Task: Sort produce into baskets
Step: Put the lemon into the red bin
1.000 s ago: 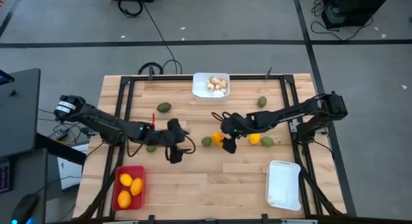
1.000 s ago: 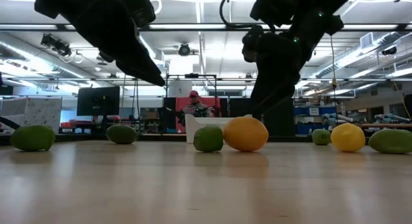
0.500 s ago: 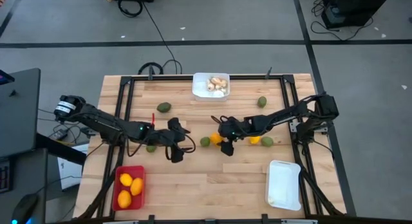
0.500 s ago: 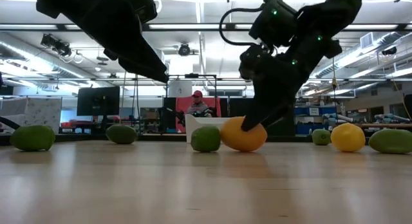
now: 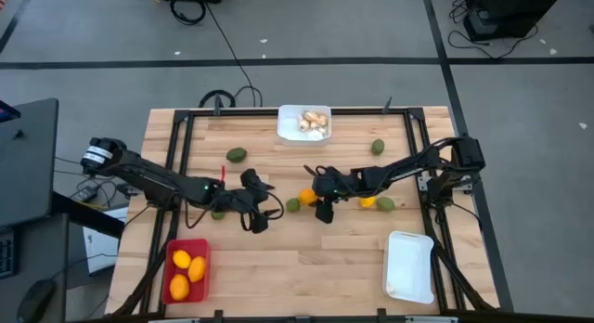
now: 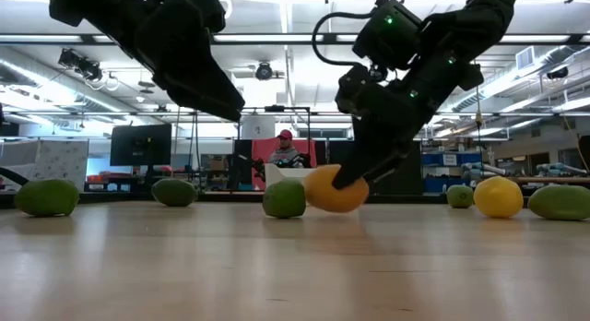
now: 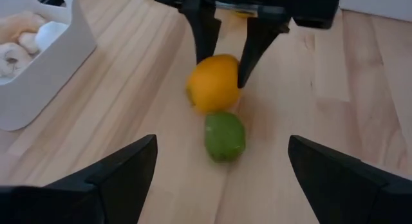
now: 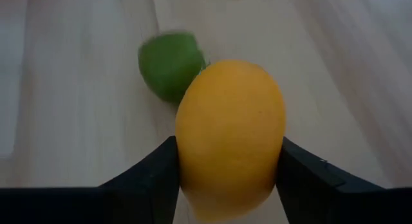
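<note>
Since a second ago the right gripper (image 5: 316,201) has closed on the orange fruit (image 6: 334,188) and tipped it off the wood, nudging the green fruit (image 6: 284,198) aside.

Left to right — red basket (image 5: 173,279) holds yellow-orange fruits; left gripper (image 5: 257,218) hovers near mid-table, fingers spread wide, holding nothing; right fingers clamp the orange between them. Step: pickup. Next, by my reckoning — lift clear, carry to the red basket.

Top white basket (image 5: 287,130) holds mushrooms; lower-right white basket (image 5: 409,264) appears bare.
</note>
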`<control>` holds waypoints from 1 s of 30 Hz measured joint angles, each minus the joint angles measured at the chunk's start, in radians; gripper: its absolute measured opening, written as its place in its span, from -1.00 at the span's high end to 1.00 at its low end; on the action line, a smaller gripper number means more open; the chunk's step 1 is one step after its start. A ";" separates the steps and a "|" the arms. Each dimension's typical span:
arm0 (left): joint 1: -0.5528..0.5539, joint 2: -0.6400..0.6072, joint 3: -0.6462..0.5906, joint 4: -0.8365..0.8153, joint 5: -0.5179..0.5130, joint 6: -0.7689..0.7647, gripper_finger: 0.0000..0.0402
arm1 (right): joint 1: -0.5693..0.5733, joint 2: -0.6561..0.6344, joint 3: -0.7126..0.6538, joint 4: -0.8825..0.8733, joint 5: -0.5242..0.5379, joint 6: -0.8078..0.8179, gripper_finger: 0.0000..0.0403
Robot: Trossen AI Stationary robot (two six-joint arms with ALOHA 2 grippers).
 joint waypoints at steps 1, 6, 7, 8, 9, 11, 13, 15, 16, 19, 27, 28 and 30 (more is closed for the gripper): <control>0.001 0.012 0.001 0.017 -0.001 -0.001 -0.77 | 0.000 -0.004 0.000 0.008 0.004 -0.001 -0.07; 0.006 0.096 0.001 0.118 -0.001 -0.021 -0.77 | 0.024 -0.018 0.000 0.080 0.033 -0.052 -0.15; 0.008 0.110 0.001 0.143 0.000 -0.020 -0.77 | 0.030 -0.018 0.000 0.110 0.039 -0.062 -0.15; 0.010 0.126 0.001 0.166 -0.001 -0.016 -0.77 | 0.036 -0.018 0.000 0.128 0.038 -0.074 -0.15; 0.012 0.140 0.001 0.191 -0.001 -0.001 -0.77 | 0.042 -0.018 0.000 0.143 0.037 -0.086 -0.15; 0.011 0.164 0.001 0.223 -0.001 0.035 -0.77 | 0.056 -0.018 0.002 0.169 0.039 -0.104 -0.15; 0.011 0.182 0.001 0.262 0.000 0.055 -0.77 | 0.069 -0.018 0.004 0.196 0.041 -0.116 -0.15; 0.015 0.190 0.001 0.281 0.002 0.060 -0.77 | 0.082 -0.018 0.004 0.218 0.040 -0.134 -0.15; 0.019 0.196 0.001 0.301 0.002 0.060 -0.77 | 0.089 -0.018 0.004 0.229 0.040 -0.144 -0.15; 0.026 0.198 0.001 0.328 0.008 0.085 -0.77 | 0.103 -0.018 0.004 0.247 0.045 -0.165 -0.15; 0.050 0.197 0.001 0.354 0.126 0.083 -0.65 | 0.111 -0.018 0.004 0.293 0.040 -0.186 -0.15; 0.050 0.197 0.001 0.353 0.137 0.082 -0.61 | 0.111 -0.018 0.004 0.301 0.040 -0.192 -0.15; 0.050 0.197 0.001 0.354 0.142 0.082 -0.52 | 0.111 -0.019 0.004 0.311 0.040 -0.206 -0.15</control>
